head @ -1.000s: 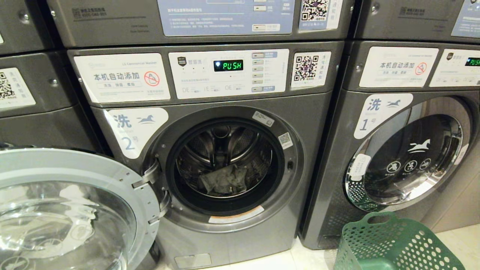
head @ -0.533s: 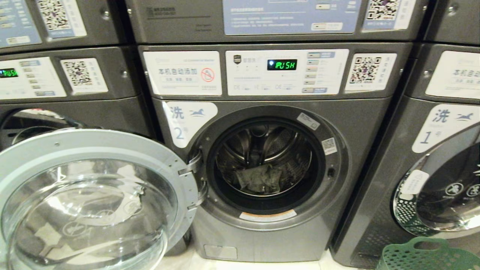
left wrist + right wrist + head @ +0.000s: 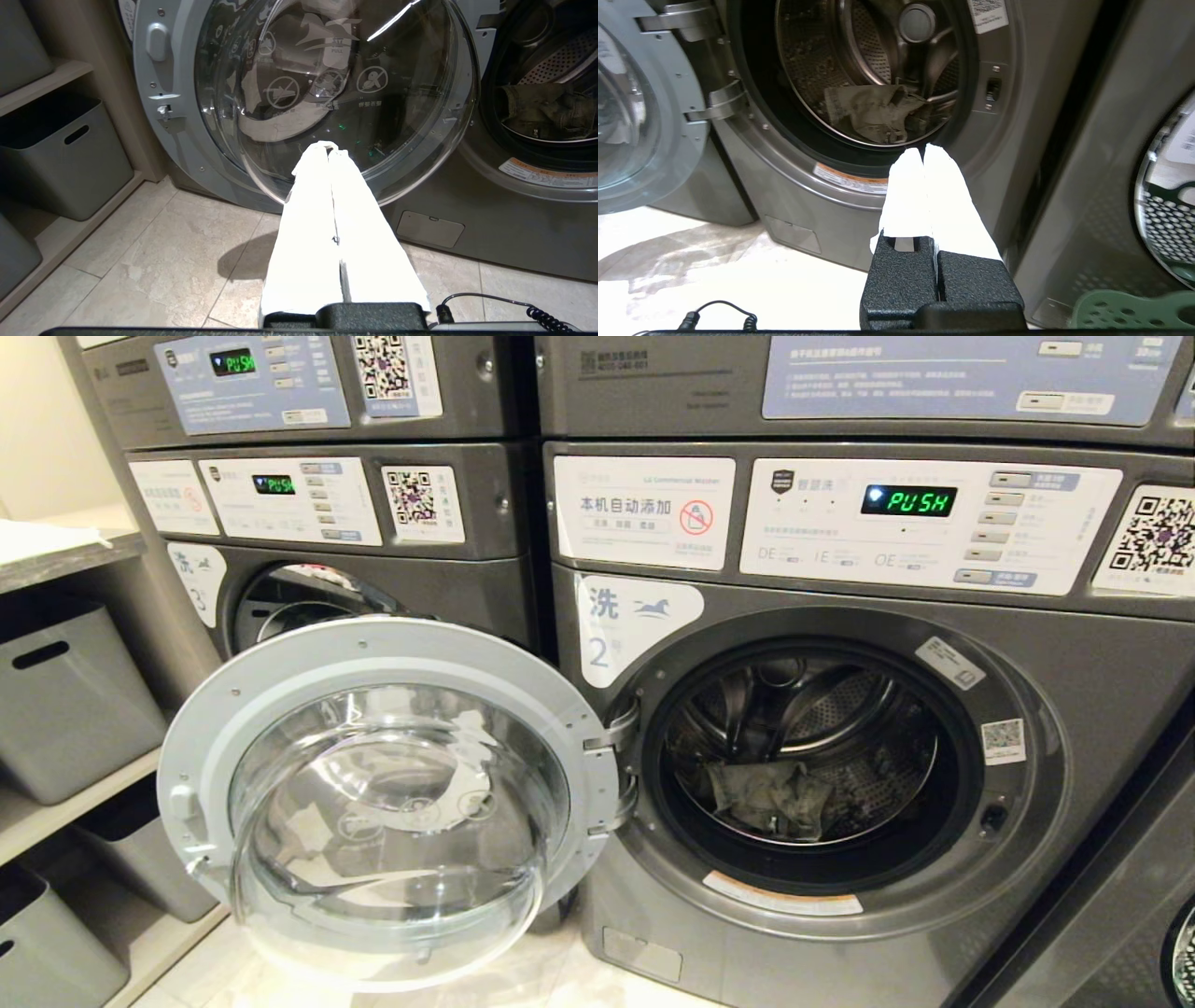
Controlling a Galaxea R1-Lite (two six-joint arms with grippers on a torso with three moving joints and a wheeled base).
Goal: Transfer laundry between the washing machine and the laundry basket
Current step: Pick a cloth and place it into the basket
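The washing machine point(image 3: 831, 933) labelled 2 stands with its round glass door point(image 3: 387, 803) swung wide open to the left. The laundry point(image 3: 770, 793), a small grey-olive bundle, lies at the bottom of the drum, also seen as the laundry point(image 3: 878, 112) and the laundry point(image 3: 542, 107). The green laundry basket point(image 3: 1129, 310) shows only as a perforated rim, low on the floor to the machine's right. My left gripper point(image 3: 328, 148) is shut and empty, low in front of the open door. My right gripper point(image 3: 923, 151) is shut and empty, just below the drum opening. Neither arm appears in the head view.
Machine 3 point(image 3: 280, 523) stands to the left, partly behind the open door. Machine 1 point(image 3: 1111, 154) is on the right. Grey bins point(image 3: 65, 700) sit on shelves at the far left. Pale floor tiles point(image 3: 140, 252) lie in front of the machines.
The whole head view has shifted: machine 2 now sits to the right, machine 3 and the shelves have come in at the left, and the basket has left the picture. The laundry has not moved.
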